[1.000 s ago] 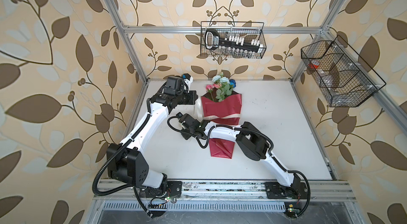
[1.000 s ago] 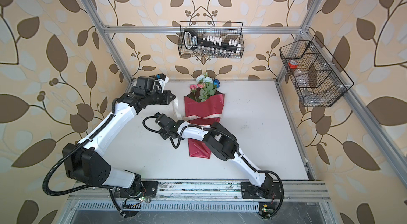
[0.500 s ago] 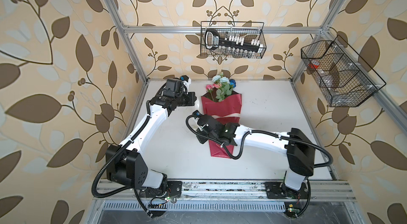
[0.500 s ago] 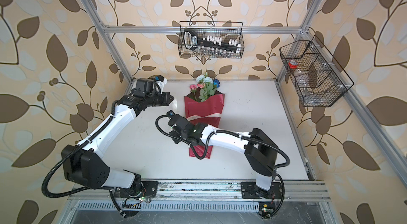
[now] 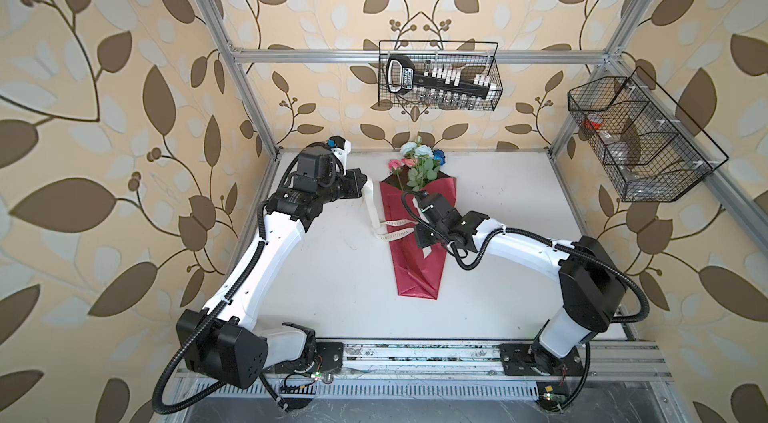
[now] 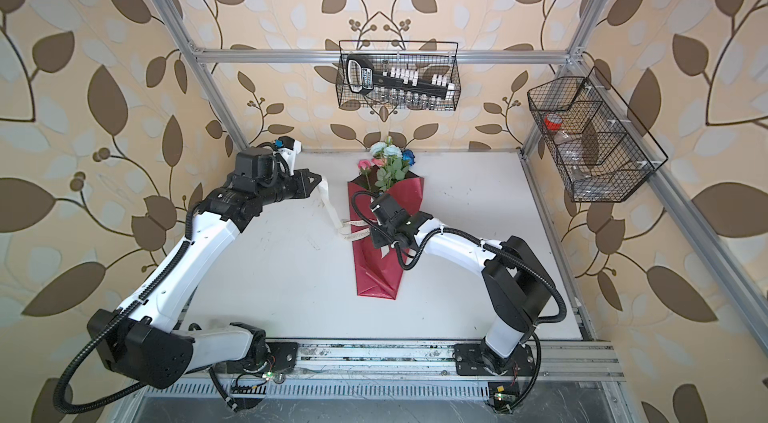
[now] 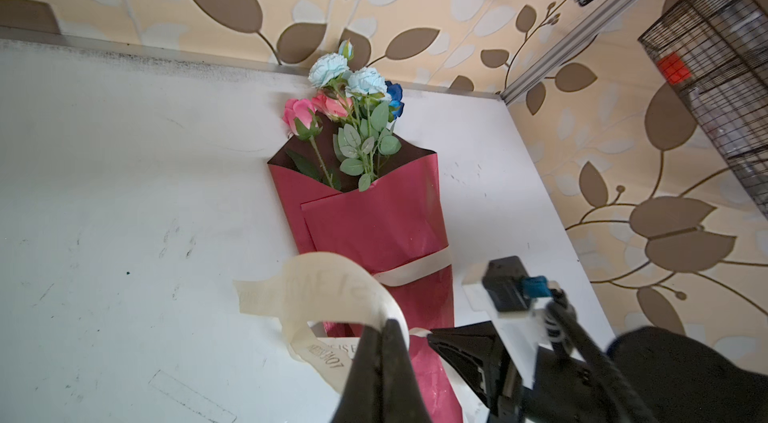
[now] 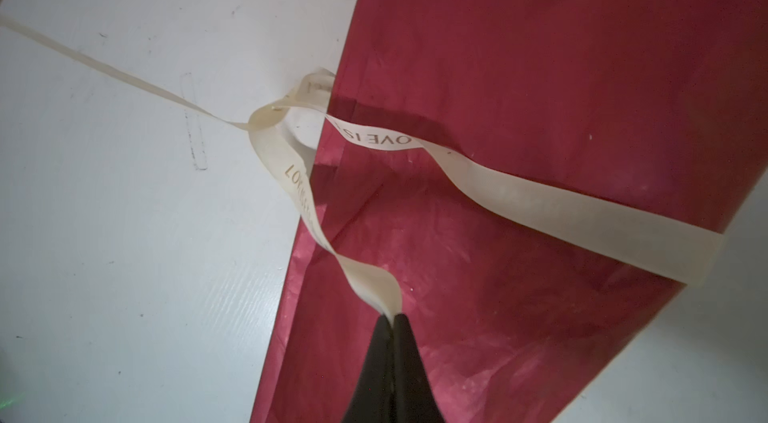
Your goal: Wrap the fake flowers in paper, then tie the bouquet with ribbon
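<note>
Centrally, bouquet (image 5: 419, 169), ribbon (image 8: 540, 202) crossed beside wrapper (image 5: 415, 271) edge, table (image 5: 332, 275) wide around.

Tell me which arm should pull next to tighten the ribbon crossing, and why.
Right, probably. The right gripper is shut on a ribbon end that sags and twists above the red wrap, so slack lies there. The left gripper, also shut on ribbon, has a straighter strand to the crossing.

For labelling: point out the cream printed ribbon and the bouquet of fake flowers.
cream printed ribbon (image 8: 540, 209): right wrist view, its flat stretch.
bouquet of fake flowers (image 7: 365, 82): left wrist view, a pale-blue bloom.
</note>
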